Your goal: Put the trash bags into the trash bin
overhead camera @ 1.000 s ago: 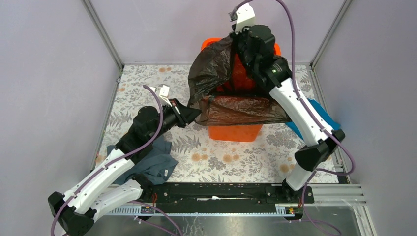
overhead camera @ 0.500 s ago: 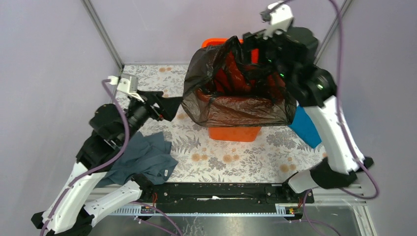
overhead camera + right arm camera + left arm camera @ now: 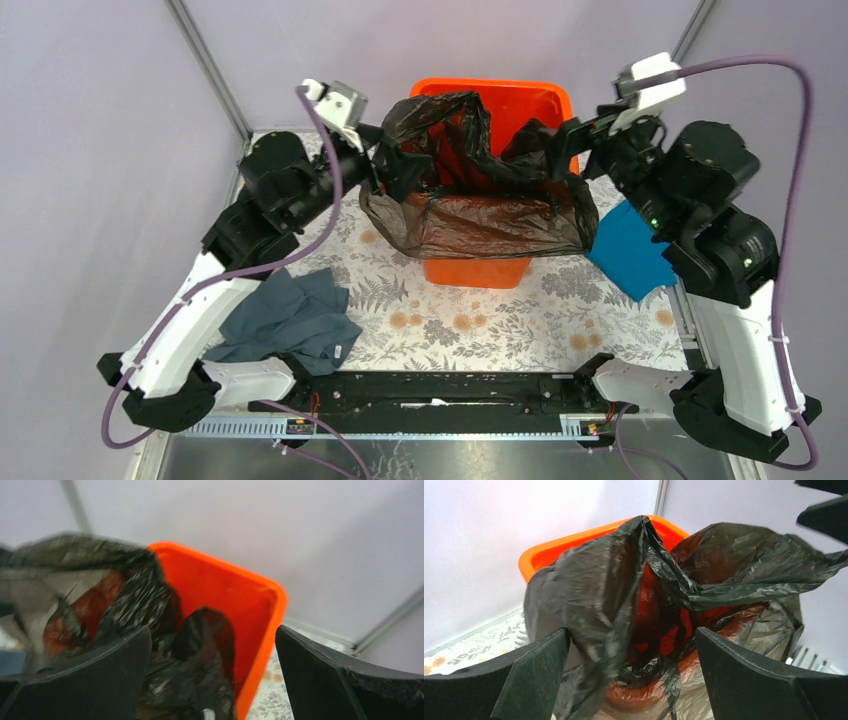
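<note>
The orange trash bin point(image 3: 520, 97) stands at the back middle of the table. A black trash bag point(image 3: 480, 225) lies draped over its mouth, with its front skirt stretched brownish over the near rim and folds bunched inside. My left gripper point(image 3: 383, 165) is open at the bin's left rim. In the left wrist view a loose fold of the bag point(image 3: 599, 595) hangs between the wide jaws of that gripper point(image 3: 631, 647), ungripped, with the bin's rim point(image 3: 549, 552) behind. My right gripper point(image 3: 562, 145) is open at the bin's right rim. Its wrist view shows this gripper point(image 3: 212, 647) over the bag point(image 3: 135, 605) and the bin's inner wall point(image 3: 235, 590).
A grey-blue cloth point(image 3: 290, 320) lies crumpled at the front left beside the left arm. A bright blue cloth point(image 3: 630, 255) lies to the right of the bin, under the right arm. Metal frame posts point(image 3: 210, 70) and grey walls close in the floral table cover point(image 3: 450, 320).
Both grippers have opened and let go of the bag. The left arm rose towards the bin's left rim, the right arm swung back to the right, and the bag slumped onto the bin.
</note>
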